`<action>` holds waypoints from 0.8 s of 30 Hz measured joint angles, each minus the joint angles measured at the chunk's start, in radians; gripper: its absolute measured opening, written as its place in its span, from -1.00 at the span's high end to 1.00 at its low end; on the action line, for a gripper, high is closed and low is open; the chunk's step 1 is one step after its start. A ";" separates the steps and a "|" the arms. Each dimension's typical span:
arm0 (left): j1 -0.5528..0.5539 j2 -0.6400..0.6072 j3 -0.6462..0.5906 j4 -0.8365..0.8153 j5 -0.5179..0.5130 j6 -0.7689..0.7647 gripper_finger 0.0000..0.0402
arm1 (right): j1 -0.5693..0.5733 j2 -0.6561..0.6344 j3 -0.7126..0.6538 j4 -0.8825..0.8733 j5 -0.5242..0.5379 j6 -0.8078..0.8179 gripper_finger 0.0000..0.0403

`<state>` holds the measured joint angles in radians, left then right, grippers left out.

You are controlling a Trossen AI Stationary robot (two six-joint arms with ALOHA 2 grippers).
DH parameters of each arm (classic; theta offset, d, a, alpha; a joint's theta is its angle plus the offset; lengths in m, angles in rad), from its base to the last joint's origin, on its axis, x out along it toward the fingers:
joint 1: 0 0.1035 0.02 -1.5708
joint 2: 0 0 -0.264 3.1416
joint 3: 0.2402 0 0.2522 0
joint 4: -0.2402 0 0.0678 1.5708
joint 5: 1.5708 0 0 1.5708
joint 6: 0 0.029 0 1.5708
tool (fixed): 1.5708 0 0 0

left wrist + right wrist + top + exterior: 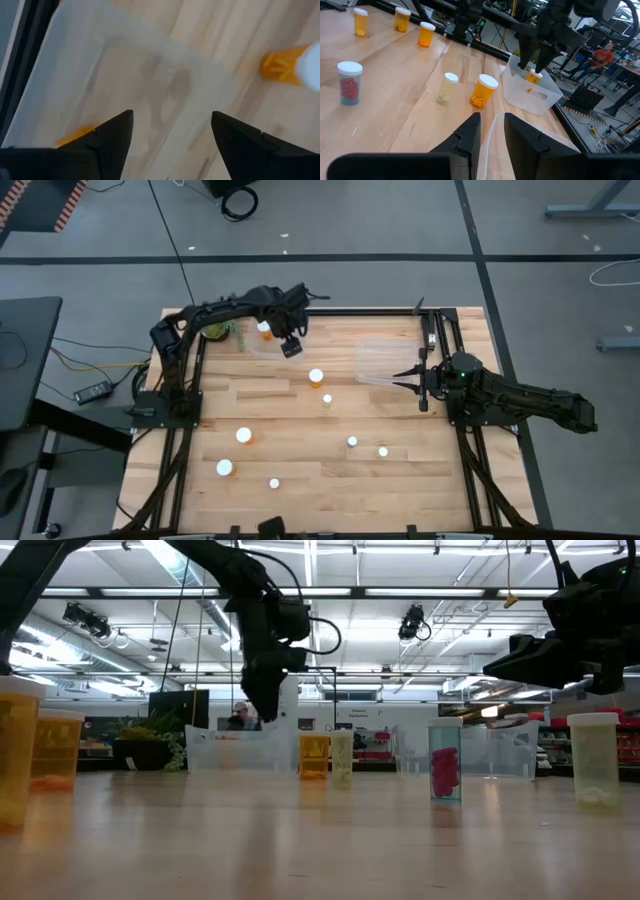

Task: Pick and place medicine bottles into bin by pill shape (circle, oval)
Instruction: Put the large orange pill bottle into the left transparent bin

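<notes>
While my left gripper (291, 347) hovers fingers apart over far-left bin (268, 340) | one orange bottle (533, 76) lies inside, sorted | right gripper (400, 377) waits, fingers slightly apart, at other bin (385, 358)

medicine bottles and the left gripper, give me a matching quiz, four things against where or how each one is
Things:
1. left gripper
2. bottle under the left gripper
3. bottle with red pills
4. pale bottle

Places or states:
A. next to an orange bottle on the table
B. open, above the clear bin
C. standing by itself on bare wood
D. inside the clear bin

Pairs: 1-B, 2-D, 3-C, 4-A

The right gripper waits by the other bin.
</notes>
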<state>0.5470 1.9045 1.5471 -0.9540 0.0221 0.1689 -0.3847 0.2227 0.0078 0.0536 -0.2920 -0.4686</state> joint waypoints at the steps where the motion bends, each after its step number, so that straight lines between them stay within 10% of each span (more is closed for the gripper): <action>1: -0.013 0.000 0.000 0.015 -0.001 0.000 -0.37 | 0.000 0.000 0.000 0.000 0.000 0.000 0.54; 24: -0.301 0.000 0.001 0.045 -0.140 0.183 -0.30 | 0.000 0.000 0.000 0.000 0.000 0.000 0.54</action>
<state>0.2462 1.9045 1.5478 -0.9090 -0.1177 0.3519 -0.3851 0.2227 0.0078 0.0533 -0.2919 -0.4683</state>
